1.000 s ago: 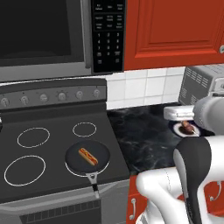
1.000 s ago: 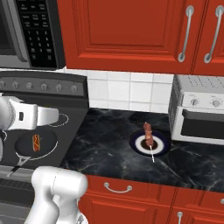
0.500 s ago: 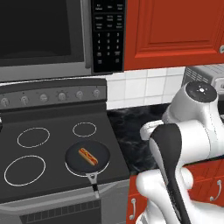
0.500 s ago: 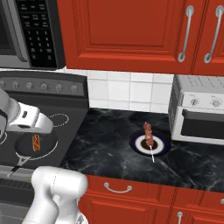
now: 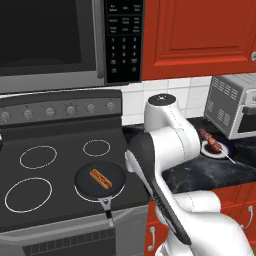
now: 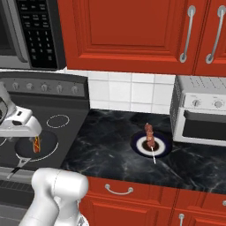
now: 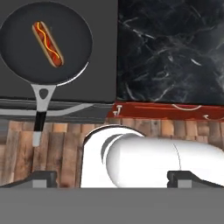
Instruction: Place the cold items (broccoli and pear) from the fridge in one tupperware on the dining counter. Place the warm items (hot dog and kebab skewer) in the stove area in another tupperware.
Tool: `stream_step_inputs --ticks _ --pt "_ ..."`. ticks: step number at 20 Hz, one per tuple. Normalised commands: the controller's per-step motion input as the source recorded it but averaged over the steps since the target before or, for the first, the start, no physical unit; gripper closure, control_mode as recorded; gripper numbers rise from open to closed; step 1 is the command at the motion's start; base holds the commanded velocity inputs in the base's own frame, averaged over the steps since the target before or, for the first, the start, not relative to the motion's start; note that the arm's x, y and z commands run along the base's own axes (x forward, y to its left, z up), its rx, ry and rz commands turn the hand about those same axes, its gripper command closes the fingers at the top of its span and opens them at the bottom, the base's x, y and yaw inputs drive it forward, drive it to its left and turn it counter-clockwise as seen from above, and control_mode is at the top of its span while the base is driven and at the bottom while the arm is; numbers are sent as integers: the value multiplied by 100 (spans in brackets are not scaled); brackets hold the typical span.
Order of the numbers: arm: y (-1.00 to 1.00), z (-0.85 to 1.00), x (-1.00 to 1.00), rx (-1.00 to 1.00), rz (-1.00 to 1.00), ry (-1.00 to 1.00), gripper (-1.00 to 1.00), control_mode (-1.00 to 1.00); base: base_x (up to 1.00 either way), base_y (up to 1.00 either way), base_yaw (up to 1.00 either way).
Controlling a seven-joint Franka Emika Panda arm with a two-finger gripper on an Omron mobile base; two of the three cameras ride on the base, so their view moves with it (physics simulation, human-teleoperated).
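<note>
Swung left since a second ago, gripper (image 7: 112,179) now spread wide and empty to the right of the hot dog (image 7: 47,44) in the pan (image 7: 26,65) (skewer (image 6: 150,136) unmoved on its plate (image 6: 162,148)).

A black stove top (image 5: 55,165) fills the lower left of the left base view, with white burner rings drawn on it. On its front right burner sits a dark frying pan (image 5: 100,181), its handle pointing toward the front edge, and a hot dog (image 5: 100,177) lies in the pan. To the right runs a black marbled counter (image 6: 110,150) over red cabinets. At the centre right of the right base view a small dark plate (image 6: 151,145) with a white ring rests on the counter, carrying a kebab skewer (image 6: 150,134) whose stick juts over the plate's near rim. A silver toaster oven (image 6: 201,110) stands on the counter at the far right.
</note>
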Motion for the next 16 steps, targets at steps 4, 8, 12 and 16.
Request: stream_step_inputs --ticks 4,8,12,16 --pt "44 -47 55 -9 8 10 -100 -100 0 0 0" --pt "53 -45 40 -11 2 0 -100 -100 0 0 0" --pt "37 -32 38 -4 0 0 -100 -100 0 0 0" --pt "18 -24 45 0 0 0 -100 -100 0 0 0"
